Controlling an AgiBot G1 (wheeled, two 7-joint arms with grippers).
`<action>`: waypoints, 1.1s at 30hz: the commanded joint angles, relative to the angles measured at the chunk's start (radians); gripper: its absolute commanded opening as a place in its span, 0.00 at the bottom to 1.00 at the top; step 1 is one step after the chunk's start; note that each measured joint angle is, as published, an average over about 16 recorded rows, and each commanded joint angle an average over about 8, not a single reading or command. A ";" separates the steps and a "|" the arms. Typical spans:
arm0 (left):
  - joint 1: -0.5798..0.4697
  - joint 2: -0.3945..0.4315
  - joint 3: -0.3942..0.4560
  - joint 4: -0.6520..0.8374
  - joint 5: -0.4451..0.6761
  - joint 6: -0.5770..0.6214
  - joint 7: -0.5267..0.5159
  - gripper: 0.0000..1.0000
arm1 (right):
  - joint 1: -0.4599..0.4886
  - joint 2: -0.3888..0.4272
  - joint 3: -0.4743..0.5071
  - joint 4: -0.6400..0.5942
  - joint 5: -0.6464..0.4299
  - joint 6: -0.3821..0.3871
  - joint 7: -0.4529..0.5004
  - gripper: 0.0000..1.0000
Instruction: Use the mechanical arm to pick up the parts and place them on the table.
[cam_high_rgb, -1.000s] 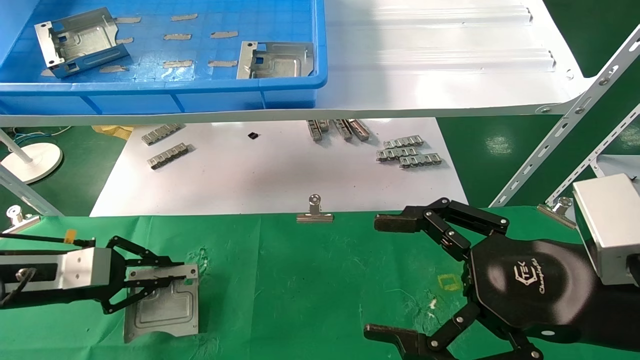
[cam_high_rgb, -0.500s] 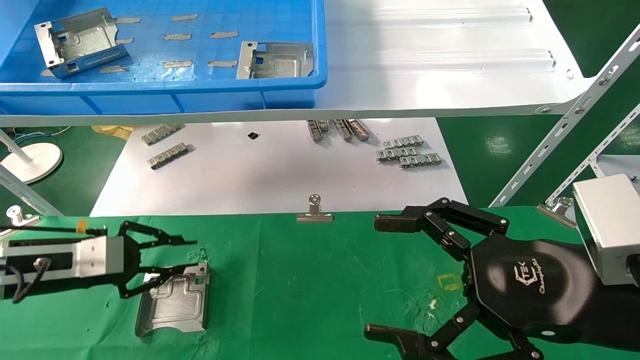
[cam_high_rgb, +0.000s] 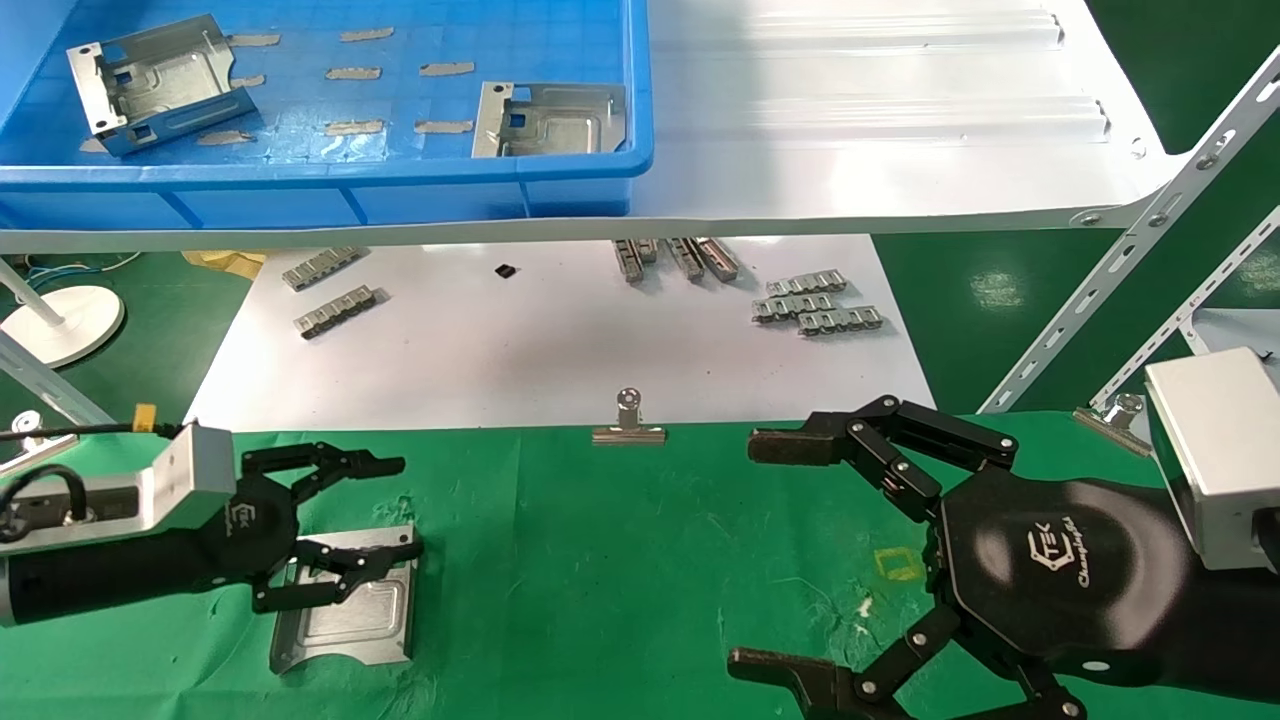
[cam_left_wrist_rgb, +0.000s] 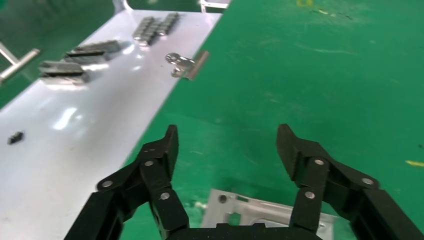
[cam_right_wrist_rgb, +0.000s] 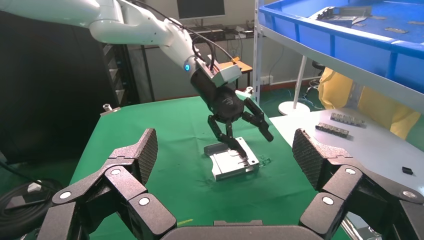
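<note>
One silvery bracket (cam_high_rgb: 345, 610) lies flat on the green-cloth table (cam_high_rgb: 620, 560) at the front left. My left gripper (cam_high_rgb: 400, 507) is open just above its far edge, and one finger overlaps it in the head view. In the left wrist view the left gripper (cam_left_wrist_rgb: 229, 137) is empty, with the bracket (cam_left_wrist_rgb: 260, 212) below the palm. My right gripper (cam_high_rgb: 755, 555) is open and empty over the table's right side. The right wrist view shows the right gripper (cam_right_wrist_rgb: 225, 145) and, beyond it, the bracket (cam_right_wrist_rgb: 232, 162) under the left gripper. Two more brackets (cam_high_rgb: 160, 85) (cam_high_rgb: 550, 120) lie in the blue bin.
The blue bin (cam_high_rgb: 330, 180) stands on the glossy white shelf (cam_high_rgb: 850, 150) at the back. Below it a white sheet (cam_high_rgb: 550, 370) carries grey link strips (cam_high_rgb: 815, 305) (cam_high_rgb: 335, 310). A binder clip (cam_high_rgb: 628, 425) grips the cloth's far edge. Slanted shelf struts (cam_high_rgb: 1110, 270) stand at the right.
My left gripper has let go of the bracket, opened wide and rolled at the wrist. The bracket slid a little to the right and now lies still. The right arm has not moved.
</note>
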 joint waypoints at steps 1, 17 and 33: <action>0.020 0.001 -0.002 -0.018 -0.021 0.001 -0.049 1.00 | 0.000 0.000 0.000 0.000 0.000 0.000 0.000 1.00; 0.009 -0.003 -0.008 -0.021 -0.009 -0.003 -0.023 1.00 | 0.000 0.000 0.000 0.000 0.000 0.000 0.000 1.00; 0.113 -0.056 -0.105 -0.300 -0.080 -0.031 -0.223 1.00 | 0.001 0.000 -0.001 -0.001 0.001 0.000 -0.001 1.00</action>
